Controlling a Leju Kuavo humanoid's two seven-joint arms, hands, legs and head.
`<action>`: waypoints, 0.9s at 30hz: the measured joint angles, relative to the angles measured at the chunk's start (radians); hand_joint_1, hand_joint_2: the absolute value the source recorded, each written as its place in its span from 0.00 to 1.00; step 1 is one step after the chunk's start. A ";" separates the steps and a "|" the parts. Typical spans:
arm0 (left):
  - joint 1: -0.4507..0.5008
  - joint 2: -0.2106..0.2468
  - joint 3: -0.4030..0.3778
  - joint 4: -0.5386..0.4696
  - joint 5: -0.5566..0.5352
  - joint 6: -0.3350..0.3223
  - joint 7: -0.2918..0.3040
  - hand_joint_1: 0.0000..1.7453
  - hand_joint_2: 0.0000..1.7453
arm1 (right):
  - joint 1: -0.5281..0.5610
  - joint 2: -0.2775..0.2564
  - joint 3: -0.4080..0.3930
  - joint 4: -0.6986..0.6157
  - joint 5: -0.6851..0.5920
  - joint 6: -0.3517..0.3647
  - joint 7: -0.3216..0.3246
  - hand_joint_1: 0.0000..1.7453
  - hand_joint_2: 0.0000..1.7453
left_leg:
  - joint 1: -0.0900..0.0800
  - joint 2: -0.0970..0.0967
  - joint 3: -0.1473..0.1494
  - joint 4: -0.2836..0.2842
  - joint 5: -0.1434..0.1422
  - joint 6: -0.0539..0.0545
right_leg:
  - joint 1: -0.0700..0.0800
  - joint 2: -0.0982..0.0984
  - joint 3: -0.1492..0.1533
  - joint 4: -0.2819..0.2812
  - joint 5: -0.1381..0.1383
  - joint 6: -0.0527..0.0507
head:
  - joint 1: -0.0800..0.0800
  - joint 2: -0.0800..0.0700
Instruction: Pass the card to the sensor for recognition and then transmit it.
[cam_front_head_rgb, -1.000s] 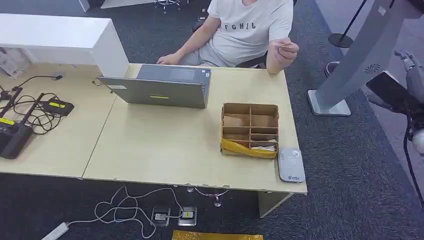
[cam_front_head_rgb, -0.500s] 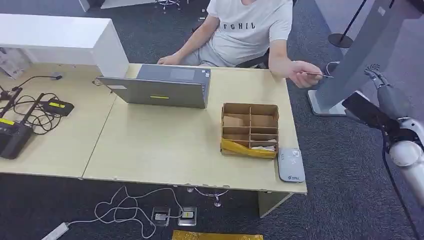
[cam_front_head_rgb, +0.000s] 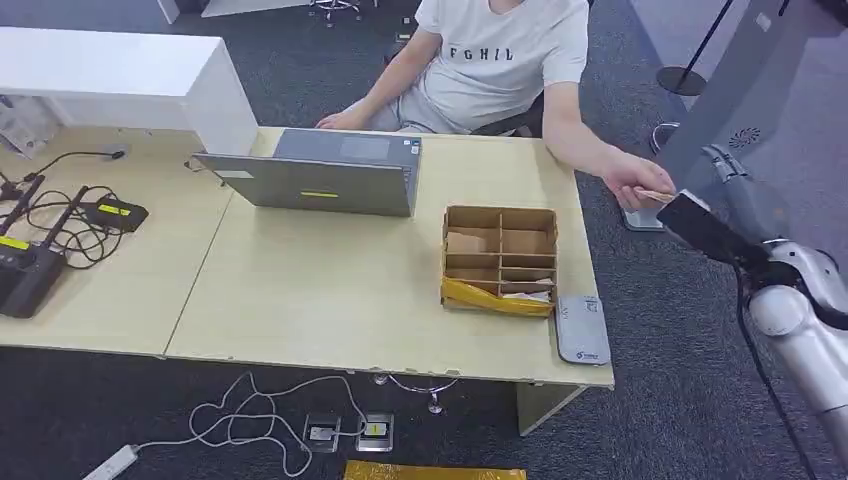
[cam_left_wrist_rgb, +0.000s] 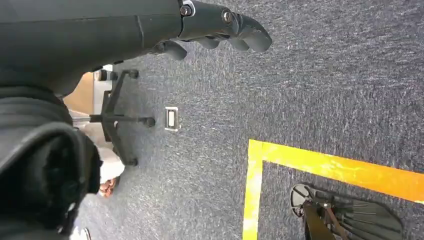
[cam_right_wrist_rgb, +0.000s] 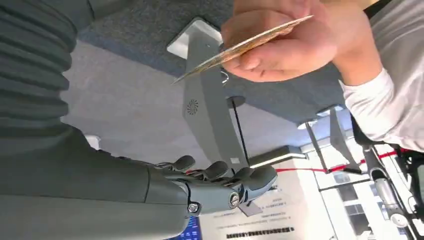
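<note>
head view: the right hand (cam_front_head_rgb: 722, 175) is raised just beside a person's hand (cam_front_head_rgb: 634, 184), which pinches the card (cam_front_head_rgb: 657, 196) (thin, tan) close to its fingertips. left wrist view: the left hand (cam_left_wrist_rgb: 215, 27) hangs over grey carpet (cam_left_wrist_rgb: 310, 85), fingers stretched out, holding nothing. right wrist view: the right hand's fingers (cam_right_wrist_rgb: 235, 182) are apart and empty, the card (cam_right_wrist_rgb: 240, 47) near but not touching.

High head view down over desk (cam_front_head_rgb: 330, 290); wrist views close behind hands, right sharing person's hand (cam_front_head_rgb: 637, 184).

Person's hand (cam_front_head_rgb: 632, 184) with card (cam_right_wrist_rgb: 240, 47) just beside right robot hand (cam_front_head_rgb: 722, 180); kiosk (cam_front_head_rgb: 745, 100) behind.
</note>
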 joint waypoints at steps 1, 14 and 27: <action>0.000 0.000 -0.001 0.000 0.000 0.000 0.000 0.00 0.00 | 0.000 0.003 0.003 0.002 0.002 -0.002 -0.002 0.00 1.00 | 0.000 0.000 0.000 0.000 0.000 0.000 | 0.000 0.000 0.000 0.000 0.000 0.000 | 0.000 0.000; 0.000 0.000 -0.005 0.000 0.003 -0.001 0.000 0.00 0.00 | -0.039 0.034 0.029 0.065 0.005 -0.005 -0.035 1.00 1.00 | 0.000 0.000 0.000 0.000 0.000 0.000 | 0.000 0.000 0.000 0.000 0.000 0.000 | 0.000 0.000; 0.000 0.000 -0.006 0.000 0.007 -0.001 0.001 0.00 0.00 | -0.055 0.042 0.042 0.112 -0.027 -0.016 -0.043 1.00 1.00 | 0.000 0.000 0.000 0.000 0.000 0.000 | 0.000 0.000 0.000 0.000 0.000 0.000 | 0.000 0.000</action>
